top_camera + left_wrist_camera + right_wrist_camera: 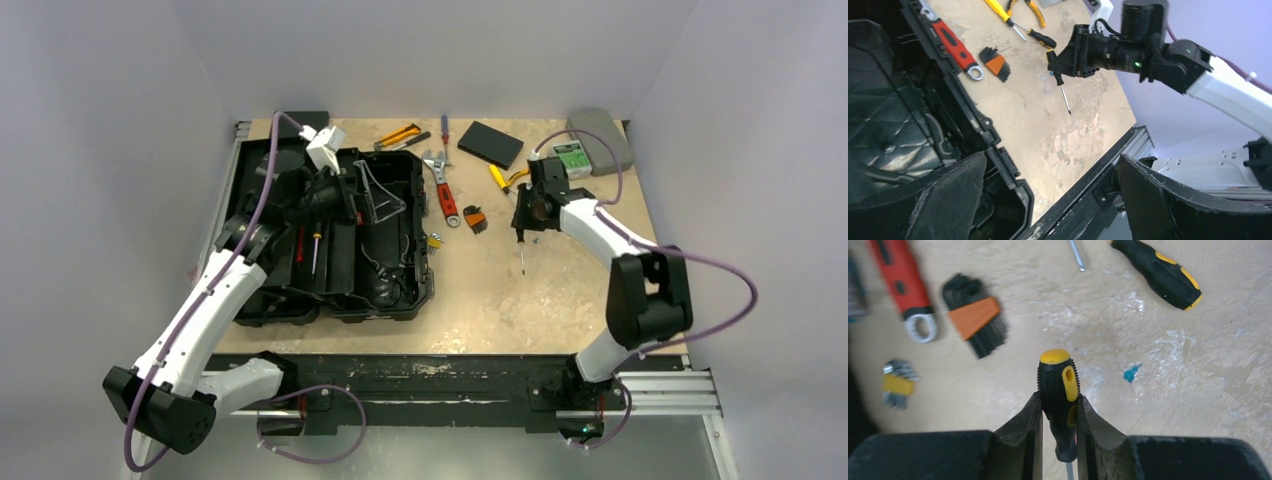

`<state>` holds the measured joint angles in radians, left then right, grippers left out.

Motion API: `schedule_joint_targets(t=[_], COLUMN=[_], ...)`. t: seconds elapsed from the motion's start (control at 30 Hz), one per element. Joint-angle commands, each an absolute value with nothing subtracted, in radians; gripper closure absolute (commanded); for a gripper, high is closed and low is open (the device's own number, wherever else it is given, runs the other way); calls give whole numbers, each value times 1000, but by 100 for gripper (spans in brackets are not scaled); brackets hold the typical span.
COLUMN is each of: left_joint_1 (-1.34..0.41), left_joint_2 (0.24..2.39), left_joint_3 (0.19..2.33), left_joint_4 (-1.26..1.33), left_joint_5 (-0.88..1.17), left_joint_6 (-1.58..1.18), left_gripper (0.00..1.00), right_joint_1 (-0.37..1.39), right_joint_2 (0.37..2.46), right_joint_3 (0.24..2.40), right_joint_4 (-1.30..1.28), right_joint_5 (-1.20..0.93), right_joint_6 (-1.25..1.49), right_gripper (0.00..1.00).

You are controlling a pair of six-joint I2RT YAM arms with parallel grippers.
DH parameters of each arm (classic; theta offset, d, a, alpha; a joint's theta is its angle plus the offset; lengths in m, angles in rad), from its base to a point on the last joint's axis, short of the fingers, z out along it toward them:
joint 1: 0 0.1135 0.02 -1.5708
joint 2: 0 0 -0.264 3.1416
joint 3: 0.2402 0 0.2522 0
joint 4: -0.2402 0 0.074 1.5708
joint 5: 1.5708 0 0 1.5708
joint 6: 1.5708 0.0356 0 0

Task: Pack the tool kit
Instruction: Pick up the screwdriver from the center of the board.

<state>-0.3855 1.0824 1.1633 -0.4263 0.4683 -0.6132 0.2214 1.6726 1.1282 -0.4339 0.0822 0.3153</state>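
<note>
The black toolbox [345, 250] lies open at the left, with screwdrivers in its tray. My left gripper [338, 198] hovers over it, open and empty. In the left wrist view [1053, 200] the jaws stand wide apart above the toolbox's right rim [998, 145]. My right gripper [527, 213] is shut on a black-and-yellow screwdriver [521, 250], held above the table right of the toolbox with its shaft pointing toward the near edge. In the right wrist view [1059, 410] the fingers clamp the handle [1058, 382]. The left wrist view also shows this gripper [1068, 57] and screwdriver [1063, 92].
Loose on the table are a red wrench [443, 195], a hex key set [474, 218], yellow pliers [398, 135], another yellow-black screwdriver [1158, 272] and a small key set [434, 240]. A flat black box [490, 143] and a grey case [603, 140] lie at the back.
</note>
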Motion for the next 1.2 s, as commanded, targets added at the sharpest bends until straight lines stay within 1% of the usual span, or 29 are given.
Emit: schedule_joint_targets(t=[0.0,0.17,0.3,0.4,0.6,0.77,0.93,1.07,1.17], left_joint_1=[-430,-514,-570,-604,-652,-688,-732,-751,-756], left_joint_2=[1146,1210,1233,1239,1292,1349,1391,1422,1442], left_joint_3=[1168,1189,1154,1119,1154,1190,1240,1260,1275], left_joint_4=[-325,-251,-83,49,60,58,12,31,37], left_joint_5=[508,498,490,490,497,492,431,440,449], left_joint_6=[-677,-708,-790,-832,-818,-808,-769,-773,-772], left_gripper=[0,0,0,0,4,9,11,19,36], right_joint_1=[220,220,220,220,221,222,222,222,224], right_joint_2=[1477,1285,1168,1141,1095,1084,1052,1015,1011], right_joint_3=[1069,971,858,803,753,819,815,794,789], right_joint_4=[-327,-229,22,203,466,448,475,479,502], right_joint_5=[-125,-389,-612,-694,-743,-756,-768,-754,-759], right_joint_6=[334,391,567,734,984,1016,1074,1097,1121], right_gripper=[100,100,100,100,100,100,100,100,100])
